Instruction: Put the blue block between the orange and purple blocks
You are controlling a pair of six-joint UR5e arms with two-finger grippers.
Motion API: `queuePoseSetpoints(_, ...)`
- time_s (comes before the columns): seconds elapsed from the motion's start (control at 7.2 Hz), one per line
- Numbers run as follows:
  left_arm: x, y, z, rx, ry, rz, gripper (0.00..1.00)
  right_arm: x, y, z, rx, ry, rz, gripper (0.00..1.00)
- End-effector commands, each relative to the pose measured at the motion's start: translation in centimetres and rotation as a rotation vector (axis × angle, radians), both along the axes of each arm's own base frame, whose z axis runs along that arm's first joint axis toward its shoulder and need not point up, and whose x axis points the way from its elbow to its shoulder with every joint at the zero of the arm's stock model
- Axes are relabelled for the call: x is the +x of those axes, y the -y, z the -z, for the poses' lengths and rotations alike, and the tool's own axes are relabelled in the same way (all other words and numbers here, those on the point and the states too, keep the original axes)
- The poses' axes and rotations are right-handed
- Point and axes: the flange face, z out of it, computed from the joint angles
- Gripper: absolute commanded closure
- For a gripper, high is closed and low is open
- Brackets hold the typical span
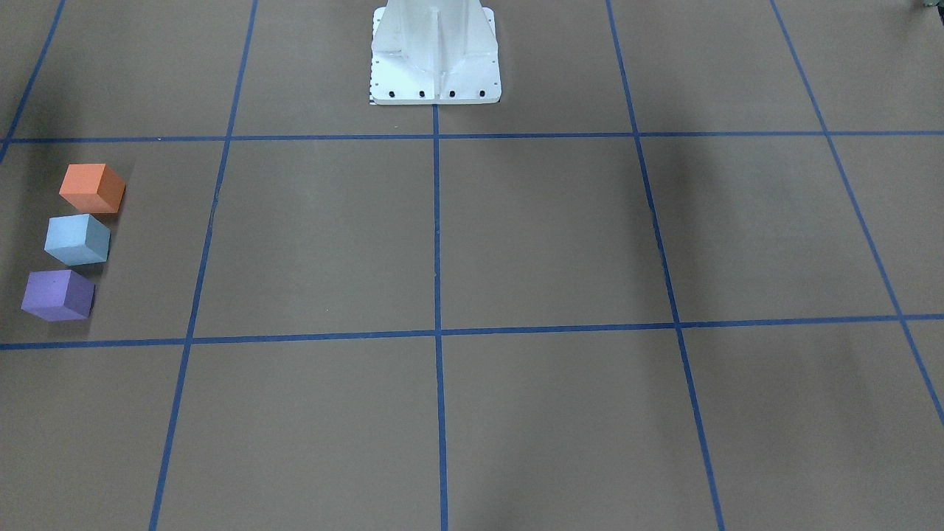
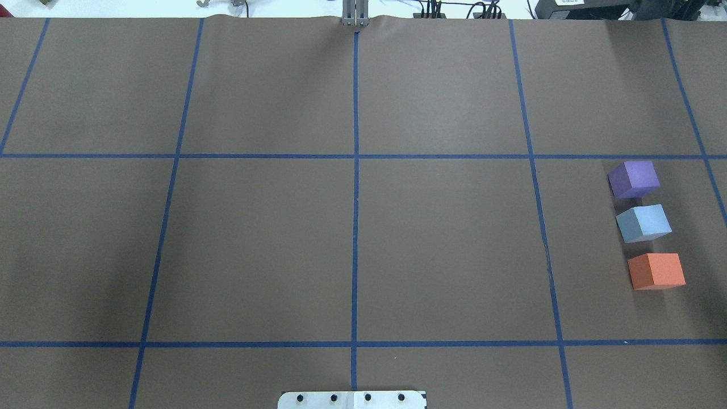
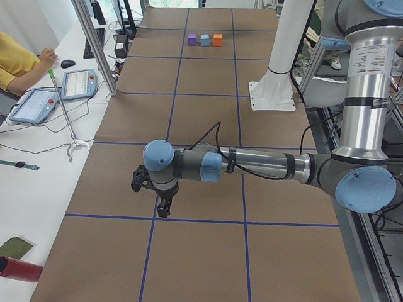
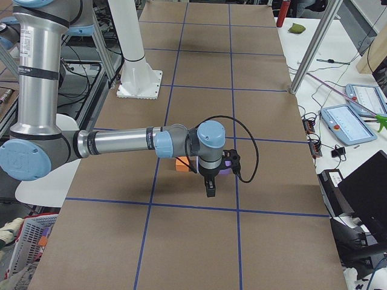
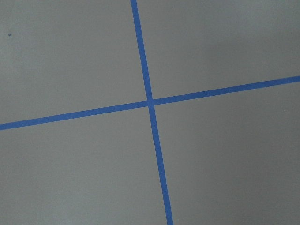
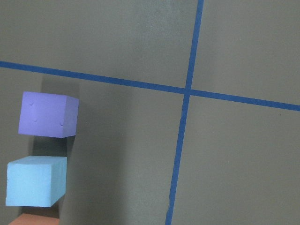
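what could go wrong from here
1. The right gripper hangs well above the blocks in the right side view, so a careless descent might clip one.
2. The blue block sits close between the purple block and the orange block, so one nudge could shift all three.

Opposed steep views (blue block shared)
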Motion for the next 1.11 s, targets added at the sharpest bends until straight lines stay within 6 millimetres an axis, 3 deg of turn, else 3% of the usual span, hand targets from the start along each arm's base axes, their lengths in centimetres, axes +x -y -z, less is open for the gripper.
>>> queuePoseSetpoints(0.0, 0.0, -0.1, -0.1, 0.0, 0.0, -0.002, 0.0, 0.0, -0.4, -0.9, -0.015, 0.0, 0.006, 0.0)
queuePoseSetpoints(0.28, 0.0, -1.0, -0.9, -0.013, 0.0, -0.003, 0.0, 0.0, -0.5, -1.0, -0.017, 0.0, 0.005, 0.0)
queuePoseSetpoints(0.97, -0.1, -1.1, -1.6, -0.043, 0.006, 0.013, 0.0, 0.0, -0.3, -0.5, -0.004, 0.004, 0.007, 0.0)
